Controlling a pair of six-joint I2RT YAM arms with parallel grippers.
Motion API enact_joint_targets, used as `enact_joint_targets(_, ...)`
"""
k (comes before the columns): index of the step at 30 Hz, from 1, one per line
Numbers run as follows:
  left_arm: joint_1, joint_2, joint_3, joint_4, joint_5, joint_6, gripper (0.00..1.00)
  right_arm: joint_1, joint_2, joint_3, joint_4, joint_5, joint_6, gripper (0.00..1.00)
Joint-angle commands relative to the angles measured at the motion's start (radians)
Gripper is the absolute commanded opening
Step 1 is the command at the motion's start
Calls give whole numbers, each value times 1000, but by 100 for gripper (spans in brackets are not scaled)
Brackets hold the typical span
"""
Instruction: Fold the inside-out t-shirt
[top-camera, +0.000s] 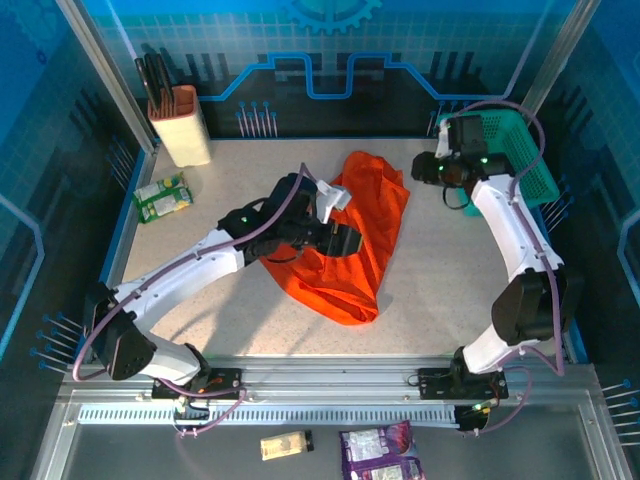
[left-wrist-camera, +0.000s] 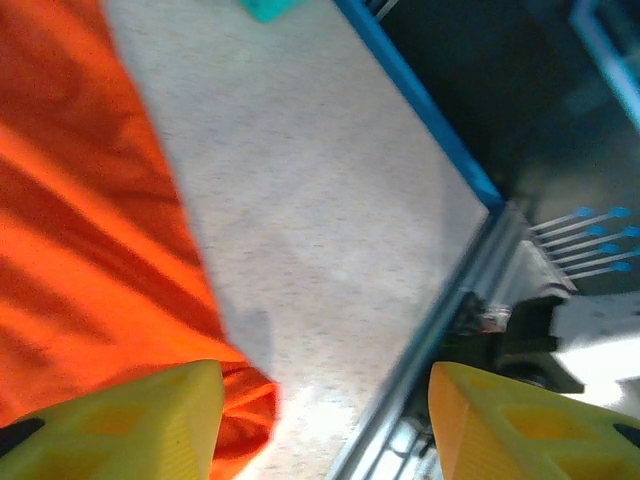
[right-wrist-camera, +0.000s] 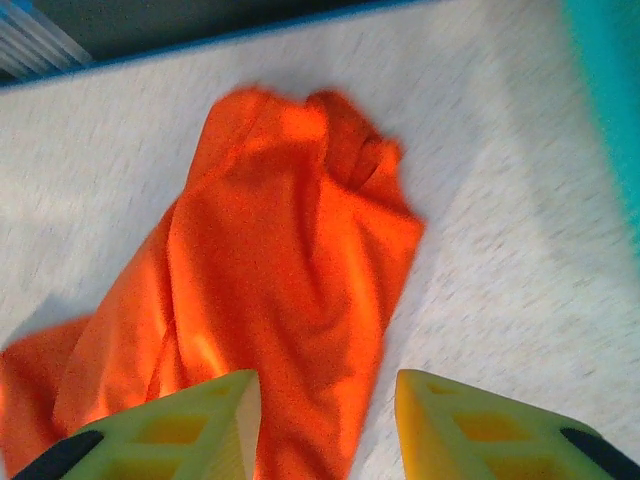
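At 6 o'clock in the top view, a purple packet (top-camera: 378, 440) and a small beige packet (top-camera: 287, 444) lie beyond the near rail. From 7 o'clock the left arm (top-camera: 190, 270) reaches toward the middle of the table (top-camera: 440, 290). The left gripper (top-camera: 340, 238) hangs over the 9 o'clock side of the inside-out t-shirt (top-camera: 352, 245).

The shirt lies crumpled in a long heap at the table's centre, running from 6 o'clock toward 12 o'clock. From the left wrist, the left gripper (left-wrist-camera: 320, 425) has its yellow fingers (left-wrist-camera: 130, 420) spread wide with nothing between them. A rolled edge of the inside-out t-shirt (left-wrist-camera: 80, 220) lies just beside the 7 o'clock finger.

The right arm (top-camera: 515, 240) rises from 5 o'clock. The right gripper (top-camera: 432, 168) hovers at 2 o'clock, apart from the shirt and near the teal mesh basket (top-camera: 515, 150). From the right wrist, the right gripper (right-wrist-camera: 325, 420) also has its fingers (right-wrist-camera: 170, 425) parted and empty. The inside-out t-shirt (right-wrist-camera: 290, 250) lies beyond them, and the teal mesh basket (right-wrist-camera: 610, 100) sits at the 3 o'clock edge.

Farther off, a green packet (top-camera: 162, 195) lies at 9 o'clock. A cream holder (top-camera: 180, 125) with dark handles stands at 10 o'clock.
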Motion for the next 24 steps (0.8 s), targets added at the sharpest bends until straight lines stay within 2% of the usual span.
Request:
enact_joint_targets(1, 98, 8, -11, -147, -97, 72, 56, 103, -20, -94, -44, -103, -35, 39)
enact_joint_targets(8, 332, -35, -115, -104, -32, 37, 55, 416, -28, -274, 4, -71, -45, 35)
enact_joint_targets(13, 470, -73, -160, -89, 52, 30, 55, 571, 49, -311, 57, -68, -170, 37)
enact_joint_targets(16, 518, -102, -182, -88, 90, 32, 56, 632, 113, -302, 69, -70, -302, 38)
enact_joint_targets(19, 542, -131, -200, -97, 109, 35, 56, 693, 149, -314, 107, 23, -450, 37)
enact_joint_targets(24, 551, -178, -236, -99, 113, 33, 56, 712, 175, -368, 155, -49, -771, 41)
